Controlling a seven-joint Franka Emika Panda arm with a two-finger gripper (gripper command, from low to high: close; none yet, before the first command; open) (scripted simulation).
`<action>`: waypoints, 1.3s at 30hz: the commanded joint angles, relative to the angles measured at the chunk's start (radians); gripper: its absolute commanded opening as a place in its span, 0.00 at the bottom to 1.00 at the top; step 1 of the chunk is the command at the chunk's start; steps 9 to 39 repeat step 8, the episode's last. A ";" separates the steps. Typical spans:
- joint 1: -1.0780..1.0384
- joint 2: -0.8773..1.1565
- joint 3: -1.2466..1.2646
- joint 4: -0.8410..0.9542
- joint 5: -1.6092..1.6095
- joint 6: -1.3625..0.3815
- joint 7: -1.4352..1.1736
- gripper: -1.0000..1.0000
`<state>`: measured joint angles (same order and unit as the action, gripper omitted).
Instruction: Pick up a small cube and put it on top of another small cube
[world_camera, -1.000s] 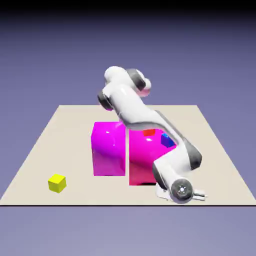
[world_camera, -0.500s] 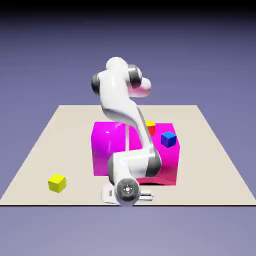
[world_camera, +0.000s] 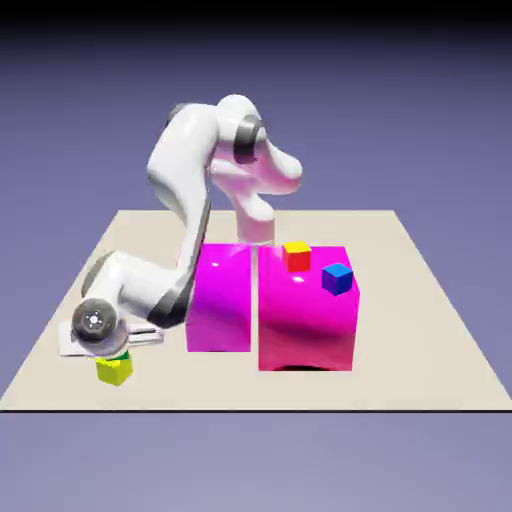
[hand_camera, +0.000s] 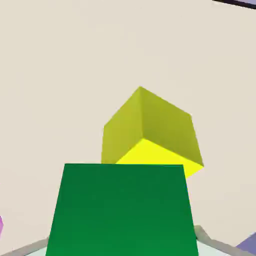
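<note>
Jaws of one gripper (hand_camera: 122, 240) are being kept closed around one green cube (hand_camera: 122, 210), with one yellow cube (hand_camera: 167, 120) being partly hidden.

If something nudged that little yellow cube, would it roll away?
Probably not: the yellow cube has flat faces and sharp edges, so it would likely slide. It sits flat and is about as tall as wide, so a low, gentle push seems unlikely to tip it.
</note>
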<state>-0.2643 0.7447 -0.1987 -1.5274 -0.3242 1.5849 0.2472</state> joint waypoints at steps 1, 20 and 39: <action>-0.006 0.004 -0.002 -0.036 -0.006 0.041 0.007 0.00; -0.011 0.007 -0.003 -0.064 -0.009 0.073 0.013 1.00; -0.011 0.007 -0.003 -0.064 -0.009 0.073 0.013 1.00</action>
